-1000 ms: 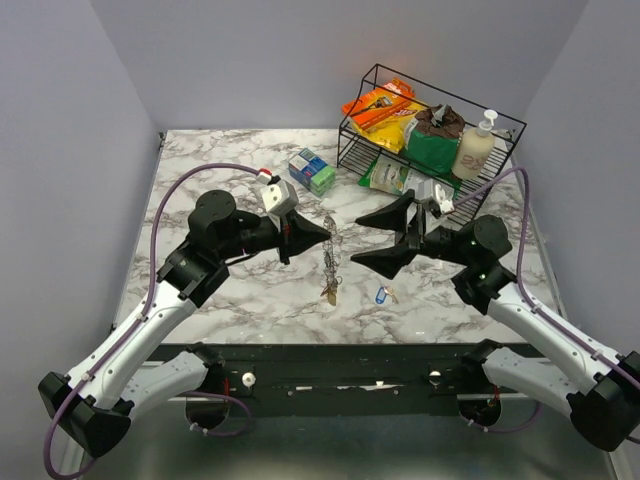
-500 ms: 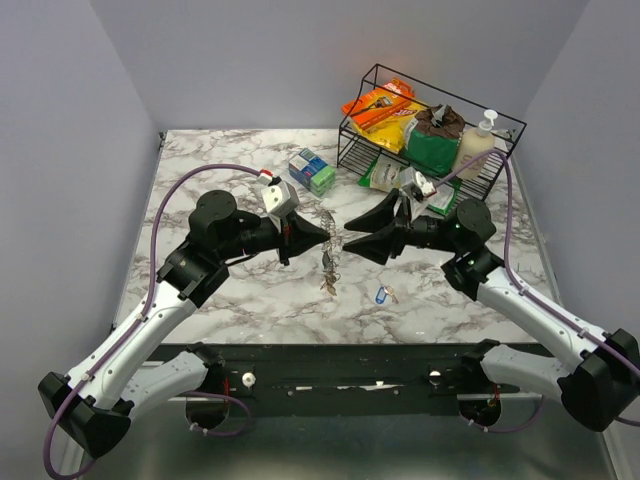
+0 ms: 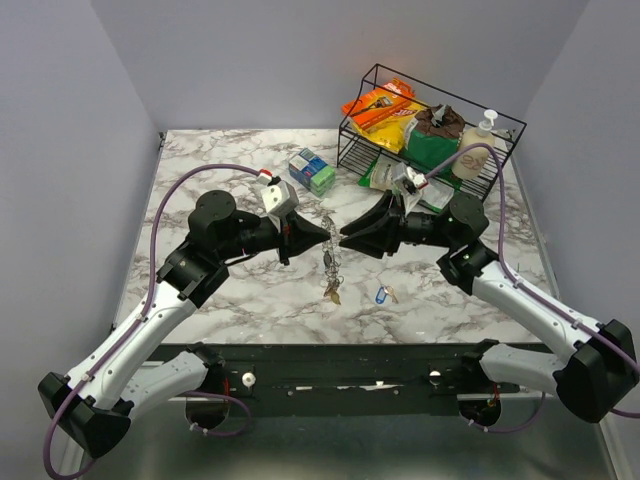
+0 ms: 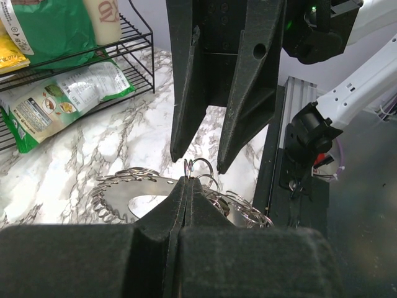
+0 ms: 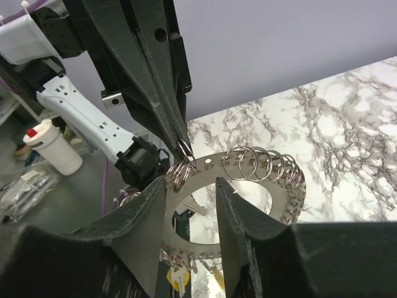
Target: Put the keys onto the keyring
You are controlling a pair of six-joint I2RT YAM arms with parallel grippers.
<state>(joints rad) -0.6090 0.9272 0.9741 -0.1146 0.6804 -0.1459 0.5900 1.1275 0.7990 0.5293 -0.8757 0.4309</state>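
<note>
The right arm point(image 3: 520, 300) has swung in towards the keyring since a second ago. Then it stood well to the right of it with its jaws spread wide. Now it reaches high and almost level over the white marbled table point(image 3: 230, 170), and the right gripper point(image 3: 347, 240) is just beside the keyring's right edge, its black fingers drawn in to a narrow gap. The left arm point(image 3: 170, 300) has not moved: forearm level, wrist pointing right, with the left gripper point(image 3: 326, 231) clamped tight on the keyring's top edge and holding it clear of the table.

The black wire rack point(image 3: 500, 125), full of snack packets and a pump bottle, stands behind and to the right of the keyring, where it was before.

The large, flat silvery metal keyring point(image 3: 329, 248), its rim crowded with small wire loops, hangs on edge between the two grippers. In the left wrist view one small split ring point(image 4: 197, 166) stands up from it, right between the right gripper's fingertips point(image 4: 178, 152). Whether they touch it is hard to tell, though they look just apart.

A bunch of small keys point(image 3: 331, 290) dangles below the keyring, one with a yellow head. A blue-headed key point(image 3: 381, 294) lies on the table below and to the right of the keyring.
</note>
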